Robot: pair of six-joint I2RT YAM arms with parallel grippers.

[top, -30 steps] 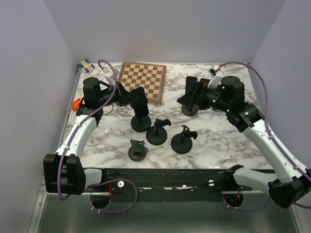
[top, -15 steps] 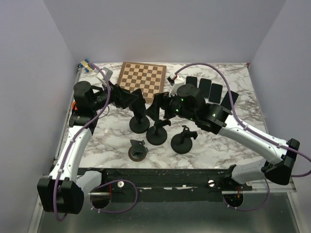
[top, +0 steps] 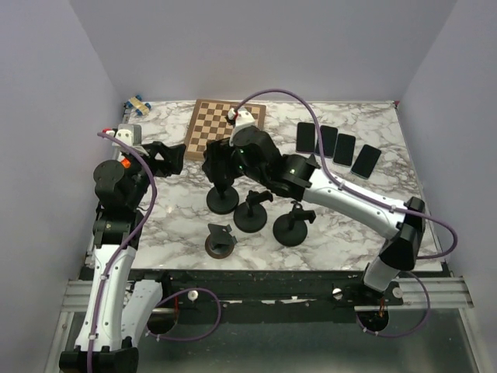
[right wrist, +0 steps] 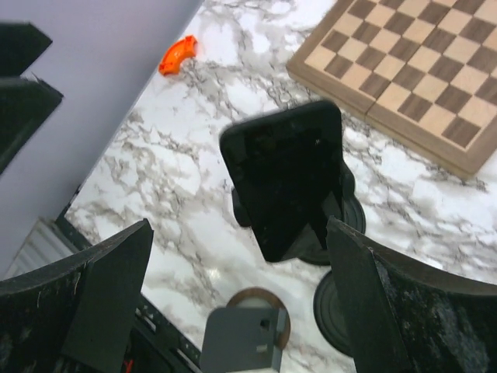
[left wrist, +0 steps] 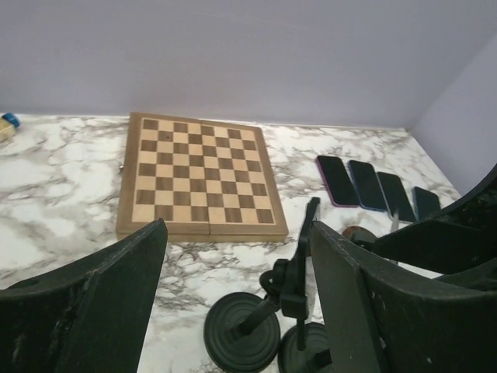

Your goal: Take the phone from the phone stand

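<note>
Marble table, phone seated in the phone stand.
My left gripper hangs at 9 o'clock from the phone stand, fingers spread wide, holding nothing; my right gripper hovers over the phone, fingers parted wide on either side, neither touching it.

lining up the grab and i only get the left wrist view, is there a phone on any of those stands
Observer: Yes. The right wrist view shows a dark phone propped on the stand nearest the chessboard.
Operator: is the right gripper on it yet
Observer: No. The right gripper is open, and bare marble shows between the phone and one of its fingers.
Operator: anything else over that side
Observer: A small orange piece lies close to the left wall.
</note>
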